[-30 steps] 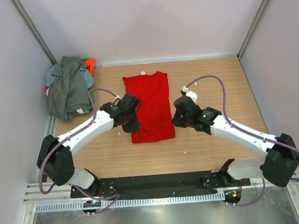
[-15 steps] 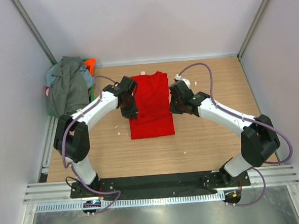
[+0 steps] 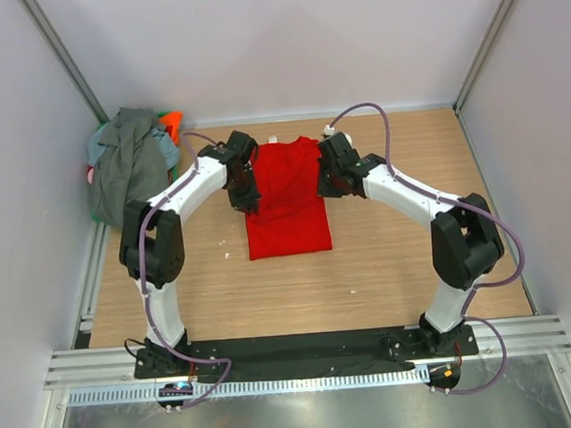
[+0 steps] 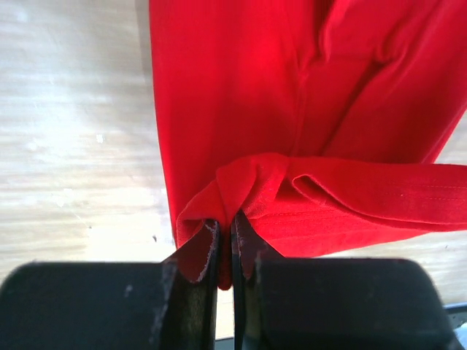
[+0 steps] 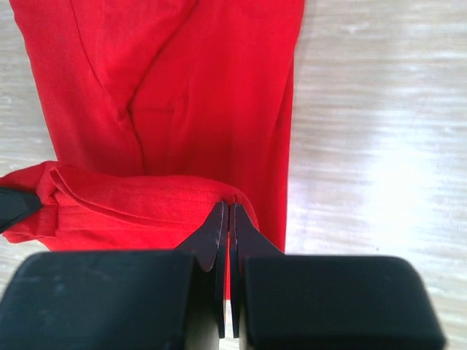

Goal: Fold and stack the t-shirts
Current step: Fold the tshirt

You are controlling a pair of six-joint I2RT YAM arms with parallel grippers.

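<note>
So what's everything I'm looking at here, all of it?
red shirt: one, bright red, mid-table, hem pinched by both grippers
shirt pile: one heap, grey on top, orange, blue, green and pink showing, back-left corner
table: one, light wood
walls: pale, around three sides
cables: two, purple, one along each arm
arms: two, white and black, reaching in from the near edge
left gripper: black, shut on the hem
right gripper: black, shut on the hem
</note>
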